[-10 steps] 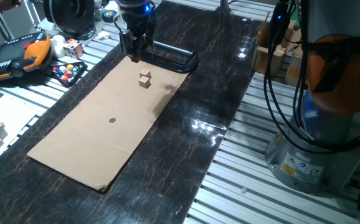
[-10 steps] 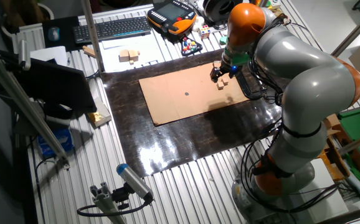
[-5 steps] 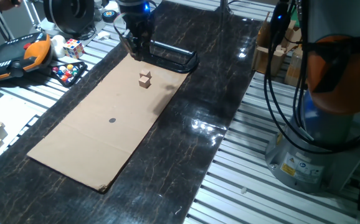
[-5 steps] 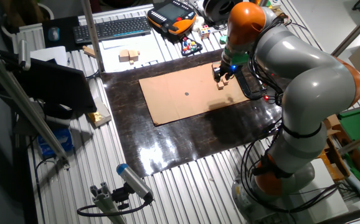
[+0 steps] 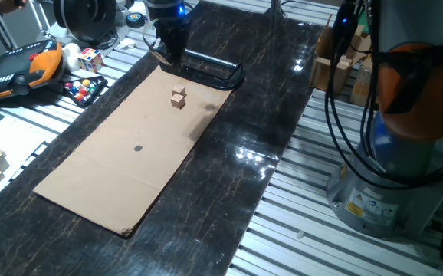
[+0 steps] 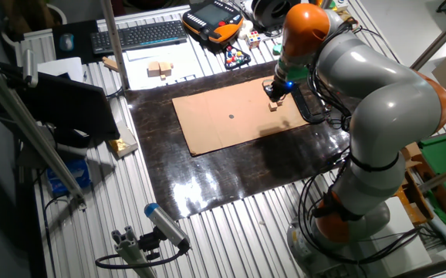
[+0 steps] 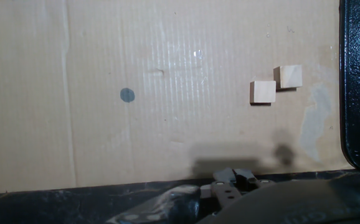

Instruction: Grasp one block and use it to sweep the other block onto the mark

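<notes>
**Fingers closing in the air, no block taken yet**

One fixed view: my gripper (image 5: pixel 168 55) has kept its height since a second ago and now hangs over the cardboard's (image 5: pixel 114 165) far edge, beyond the blocks (image 5: pixel 178 97). The mark (image 5: pixel 138 148) sits well apart from them.

Other fixed view: same height; blocks (image 6: pixel 273 106) just below the gripper (image 6: pixel 276 91).

Hand view: two blocks (image 7: pixel 276 84) touch at a corner, untouched, far from the mark (image 7: pixel 127 95). The fingers are nearly closed. Grasp remains undone.
</notes>
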{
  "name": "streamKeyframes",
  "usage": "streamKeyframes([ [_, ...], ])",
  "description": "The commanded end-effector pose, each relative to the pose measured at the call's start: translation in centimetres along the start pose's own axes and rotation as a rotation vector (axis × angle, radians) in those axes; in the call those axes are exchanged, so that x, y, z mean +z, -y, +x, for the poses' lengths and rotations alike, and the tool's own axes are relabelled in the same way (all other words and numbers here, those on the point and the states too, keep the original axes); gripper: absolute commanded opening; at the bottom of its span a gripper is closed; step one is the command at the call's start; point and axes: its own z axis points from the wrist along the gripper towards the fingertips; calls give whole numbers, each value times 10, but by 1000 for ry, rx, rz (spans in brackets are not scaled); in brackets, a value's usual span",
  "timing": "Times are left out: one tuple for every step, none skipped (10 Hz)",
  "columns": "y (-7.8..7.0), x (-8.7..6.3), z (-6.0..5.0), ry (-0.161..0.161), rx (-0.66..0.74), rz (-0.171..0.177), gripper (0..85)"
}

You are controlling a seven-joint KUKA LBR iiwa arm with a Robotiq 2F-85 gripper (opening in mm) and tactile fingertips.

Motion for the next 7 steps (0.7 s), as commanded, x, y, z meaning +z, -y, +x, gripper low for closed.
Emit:
streamKeyframes([
  [1, 1, 0, 0, 0, -3, 10],
  [2, 3, 0, 0, 0, -3, 10],
  [4, 8, 0, -2, 0, -6, 10],
  [8, 14, -1, 1, -3, -14, 10],
  [11, 20, -2, 2, 0, -22, 10],
  [12, 22, -4, 1, 9, -20, 10],
  [11, 25, -5, -1, 22, -11, 10],
])
